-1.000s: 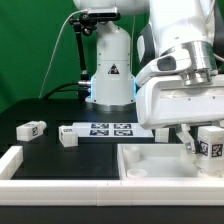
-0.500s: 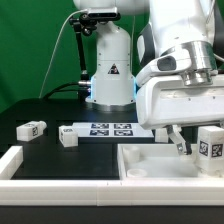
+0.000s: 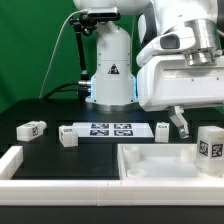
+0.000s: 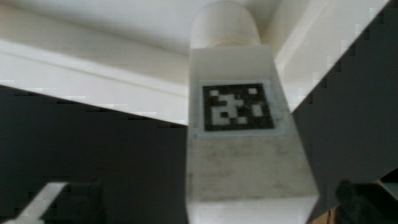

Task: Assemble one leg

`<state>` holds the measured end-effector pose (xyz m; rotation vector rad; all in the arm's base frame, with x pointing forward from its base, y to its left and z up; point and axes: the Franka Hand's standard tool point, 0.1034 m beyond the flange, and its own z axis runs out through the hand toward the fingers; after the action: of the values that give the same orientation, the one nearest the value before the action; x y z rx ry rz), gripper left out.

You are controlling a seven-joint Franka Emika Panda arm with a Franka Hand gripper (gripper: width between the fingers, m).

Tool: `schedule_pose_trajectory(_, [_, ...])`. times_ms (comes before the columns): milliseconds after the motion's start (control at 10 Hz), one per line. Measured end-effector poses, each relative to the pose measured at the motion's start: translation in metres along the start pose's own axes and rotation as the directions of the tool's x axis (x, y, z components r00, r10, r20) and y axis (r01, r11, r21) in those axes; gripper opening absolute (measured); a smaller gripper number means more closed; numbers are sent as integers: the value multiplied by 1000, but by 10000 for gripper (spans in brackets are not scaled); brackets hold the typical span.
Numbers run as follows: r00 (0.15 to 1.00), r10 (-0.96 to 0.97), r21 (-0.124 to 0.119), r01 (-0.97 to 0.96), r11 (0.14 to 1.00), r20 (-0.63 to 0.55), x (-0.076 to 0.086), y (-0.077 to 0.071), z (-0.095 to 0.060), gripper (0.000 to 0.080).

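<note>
One leg [image 3: 209,148], a stubby white block with a square tag, stands upright at a corner of the large white square piece [image 3: 150,168] on the exterior view's right. My gripper [image 3: 203,122] is open and hangs just above it, with one dark finger [image 3: 180,123] showing. In the wrist view the same leg [image 4: 235,110] fills the middle, tag facing the camera. It sits between my spread fingertips [image 4: 43,205], and my gripper [image 4: 205,206] does not touch it. Three more legs lie on the black table [image 3: 31,128], [image 3: 68,136], [image 3: 162,130].
The marker board [image 3: 110,129] lies flat at the table's middle, in front of the arm's white base [image 3: 110,70]. A white raised rail [image 3: 10,160] runs along the exterior view's lower left.
My gripper has risen straight up off the upright leg, which stays standing on the square piece. The other legs have not moved.
</note>
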<state>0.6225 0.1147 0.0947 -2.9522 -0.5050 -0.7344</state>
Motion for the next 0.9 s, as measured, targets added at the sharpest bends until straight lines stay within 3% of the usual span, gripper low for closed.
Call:
schedule_pose_trajectory(100, [1000, 1, -1, -1, 1000, -3, 6, 3, 0, 649])
schedule_pose_trajectory(700, [912, -10, 103, -35, 994, 411, -1, -11, 6, 649])
schedule_pose_trajectory(900, [929, -4, 93, -32, 995, 369, -1, -8, 11, 649])
